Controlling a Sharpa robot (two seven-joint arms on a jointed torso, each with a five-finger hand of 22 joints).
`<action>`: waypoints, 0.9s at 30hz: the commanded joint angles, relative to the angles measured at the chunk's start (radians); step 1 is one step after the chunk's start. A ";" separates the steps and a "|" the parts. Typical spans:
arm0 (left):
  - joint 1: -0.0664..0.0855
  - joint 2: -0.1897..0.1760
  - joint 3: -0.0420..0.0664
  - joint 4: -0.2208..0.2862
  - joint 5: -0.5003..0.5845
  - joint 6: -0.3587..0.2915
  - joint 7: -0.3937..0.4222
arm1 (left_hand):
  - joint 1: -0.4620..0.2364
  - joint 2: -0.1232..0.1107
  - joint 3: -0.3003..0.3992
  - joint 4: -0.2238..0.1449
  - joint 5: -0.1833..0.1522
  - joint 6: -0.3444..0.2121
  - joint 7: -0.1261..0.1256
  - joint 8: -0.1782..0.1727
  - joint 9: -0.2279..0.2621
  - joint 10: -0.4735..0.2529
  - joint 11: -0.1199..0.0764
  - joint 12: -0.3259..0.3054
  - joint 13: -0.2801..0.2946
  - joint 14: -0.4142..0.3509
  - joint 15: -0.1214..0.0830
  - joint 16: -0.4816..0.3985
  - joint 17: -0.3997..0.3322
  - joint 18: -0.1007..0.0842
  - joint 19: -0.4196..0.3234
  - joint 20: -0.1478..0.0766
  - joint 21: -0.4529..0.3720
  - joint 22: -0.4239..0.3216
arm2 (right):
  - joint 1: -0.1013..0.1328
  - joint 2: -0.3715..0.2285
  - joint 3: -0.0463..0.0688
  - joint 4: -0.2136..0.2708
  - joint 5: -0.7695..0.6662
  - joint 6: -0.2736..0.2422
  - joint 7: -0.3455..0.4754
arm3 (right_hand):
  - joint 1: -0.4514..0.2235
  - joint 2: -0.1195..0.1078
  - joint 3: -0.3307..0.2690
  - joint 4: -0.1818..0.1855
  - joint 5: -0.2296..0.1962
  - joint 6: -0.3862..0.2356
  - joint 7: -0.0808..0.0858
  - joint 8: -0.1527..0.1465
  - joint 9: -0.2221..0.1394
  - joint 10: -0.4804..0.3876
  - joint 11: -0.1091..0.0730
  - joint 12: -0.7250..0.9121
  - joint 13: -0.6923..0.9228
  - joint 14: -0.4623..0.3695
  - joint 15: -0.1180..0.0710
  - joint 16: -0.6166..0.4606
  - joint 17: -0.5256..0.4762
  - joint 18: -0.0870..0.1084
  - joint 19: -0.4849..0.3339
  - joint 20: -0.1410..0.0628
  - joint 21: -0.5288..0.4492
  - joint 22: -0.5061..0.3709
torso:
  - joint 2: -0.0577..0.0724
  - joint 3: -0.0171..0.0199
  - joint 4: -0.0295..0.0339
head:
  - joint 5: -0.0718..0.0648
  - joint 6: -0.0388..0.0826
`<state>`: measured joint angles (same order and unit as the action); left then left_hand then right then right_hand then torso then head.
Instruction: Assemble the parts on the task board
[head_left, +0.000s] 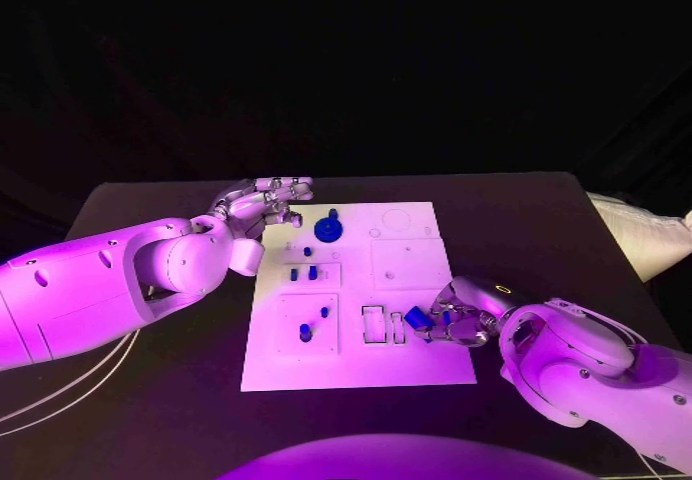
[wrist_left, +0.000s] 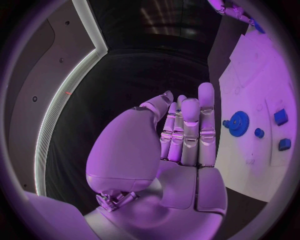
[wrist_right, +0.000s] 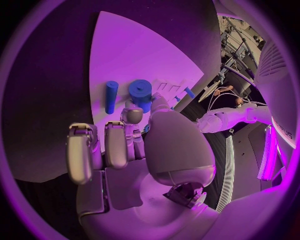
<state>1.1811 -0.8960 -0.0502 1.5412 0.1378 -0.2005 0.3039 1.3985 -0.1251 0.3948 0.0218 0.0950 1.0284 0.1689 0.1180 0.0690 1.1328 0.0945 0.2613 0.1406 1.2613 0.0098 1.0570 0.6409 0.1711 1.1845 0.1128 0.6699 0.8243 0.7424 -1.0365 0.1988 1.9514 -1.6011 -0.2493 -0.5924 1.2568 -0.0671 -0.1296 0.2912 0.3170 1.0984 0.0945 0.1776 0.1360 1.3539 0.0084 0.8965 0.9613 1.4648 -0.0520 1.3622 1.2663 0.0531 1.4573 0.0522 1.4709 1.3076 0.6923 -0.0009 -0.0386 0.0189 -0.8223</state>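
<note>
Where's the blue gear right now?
In the head view, the blue gear sits on the task board near its far-left corner, just right of the left hand.

One white task board (head_left: 361, 370) is lying on the black table (head_left: 548, 215). One blue gear (head_left: 330, 230) is sitting near the board's far edge. About five small blue pegs/blocks are showing mid-board, e.g. (head_left: 294, 273); exact count is unclear. Two robot hands are showing: left hand (head_left: 265, 206), right hand (head_left: 459, 318).
</note>
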 joint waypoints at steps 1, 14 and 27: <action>0.000 0.001 0.001 0.002 -0.003 0.022 0.000 | 0.006 0.000 -0.006 -0.002 0.005 -0.006 -0.001 0.004 -0.001 -0.007 -0.003 0.002 0.002 -0.009 0.000 -0.006 -0.001 0.011 -0.007 -0.002 -0.004 -0.001 | -0.003 0.006 -0.001 -0.009 -0.028 0.055 -0.009 | 0.001 0.009 -0.008 -0.001 -0.004 -0.002 -0.006 0.003 0.003 0.006 -0.001 0.006 0.004 0.058 -0.009 0.005 0.002 -0.014 0.015 -0.002 0.005 0.115 | -0.001 -0.0016 0.0023 | -0.001 -0.002; 0.000 -0.002 0.001 0.004 -0.003 0.025 -0.002 | 0.006 0.000 -0.006 -0.002 0.005 -0.006 -0.001 0.004 -0.001 -0.007 -0.003 0.002 0.002 -0.009 0.000 -0.006 -0.001 0.011 -0.007 -0.002 -0.004 -0.001 | -0.006 0.026 -0.002 -0.026 -0.050 0.003 -0.013 | 0.064 0.049 -0.006 -0.007 0.040 0.016 -0.015 0.025 0.026 0.014 -0.008 0.039 0.064 0.061 -0.014 0.026 0.030 -0.019 0.028 -0.006 0.019 0.137 | 0.000 -0.0034 0.0073 | -0.005 -0.002; 0.000 -0.003 0.001 0.005 -0.005 0.027 -0.003 | 0.006 0.001 -0.008 -0.002 0.005 -0.006 0.000 0.004 -0.001 -0.009 -0.002 0.005 0.002 -0.011 0.000 -0.006 -0.004 0.011 -0.007 -0.001 -0.005 -0.001 | -0.002 0.011 0.005 0.045 0.103 -0.154 -0.009 | 0.036 0.091 -0.021 0.000 0.134 0.029 -0.022 0.031 0.050 0.020 -0.015 0.033 0.084 0.063 -0.020 0.039 0.047 -0.022 0.037 -0.011 0.028 0.151 | 0.001 -0.0046 0.0149 | -0.010 0.002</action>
<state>1.1808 -0.9000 -0.0502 1.5432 0.1372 -0.1945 0.2984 1.3985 -0.1251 0.3920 0.0189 0.0950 1.0284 0.1689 0.1179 0.0690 1.1293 0.0909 0.2613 0.1412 1.2582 0.0129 1.0569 0.6382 0.1711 1.1845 0.1128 0.6699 0.8245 0.7401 -1.0265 0.2035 1.9903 -1.5624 -0.3518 -0.5996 1.2925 0.0138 -0.1454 0.2896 0.4481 1.1161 0.0756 0.2055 0.1642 1.3701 -0.0042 0.9350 1.0447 1.4649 -0.0665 1.3971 1.3081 0.0422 1.4645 0.0450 1.4951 1.3073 0.6922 -0.0047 -0.0268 0.0105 -0.8202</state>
